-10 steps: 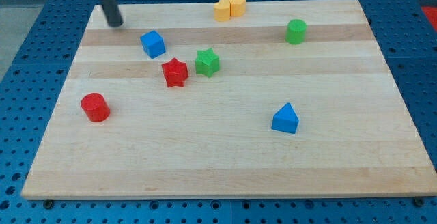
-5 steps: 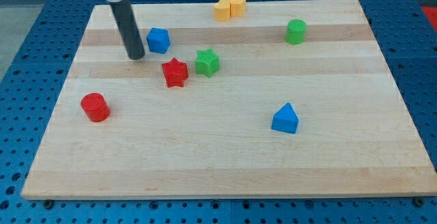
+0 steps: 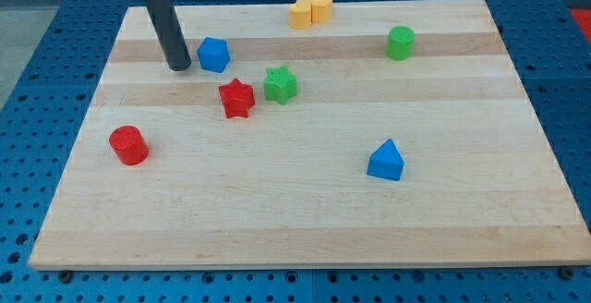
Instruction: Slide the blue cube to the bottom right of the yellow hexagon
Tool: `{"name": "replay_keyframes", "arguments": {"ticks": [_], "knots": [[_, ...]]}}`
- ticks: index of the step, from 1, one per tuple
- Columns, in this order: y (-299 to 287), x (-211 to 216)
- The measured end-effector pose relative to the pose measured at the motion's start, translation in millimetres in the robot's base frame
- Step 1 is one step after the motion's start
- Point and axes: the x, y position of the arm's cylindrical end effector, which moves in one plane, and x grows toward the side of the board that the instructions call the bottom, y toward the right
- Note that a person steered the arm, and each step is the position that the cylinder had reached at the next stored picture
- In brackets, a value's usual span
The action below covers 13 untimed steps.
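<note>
While my tip (image 3: 180, 66), the bare tool, grasps nothing, the blue cube (image 3: 213, 54) sits just right.

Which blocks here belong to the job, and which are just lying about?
Job: blue cube; yellow hexagon; my tip, just left of the cube.

Lying about: yellow heart, green cylinder, green star, red star, red cylinder, blue triangular block.

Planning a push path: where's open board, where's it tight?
Open: the whole bottom strip below the red cylinder and blue wedge; also between green star and green cylinder. Tight: my tip, blue cube, red star.
</note>
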Motion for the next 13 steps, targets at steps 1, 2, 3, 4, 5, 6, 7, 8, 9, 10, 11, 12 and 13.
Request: {"name": "replay_keyframes", "arguments": {"ticks": [1,2,3,4,5,6,7,8,9,10,11,12,13], "knots": [[32,0],[65,0],[75,-11],[58,-25],[66,-30],[94,-30],[125,-30],[139,-30],[149,-25],[169,-25],[188,-25],[200,-29],[200,-43]]}}
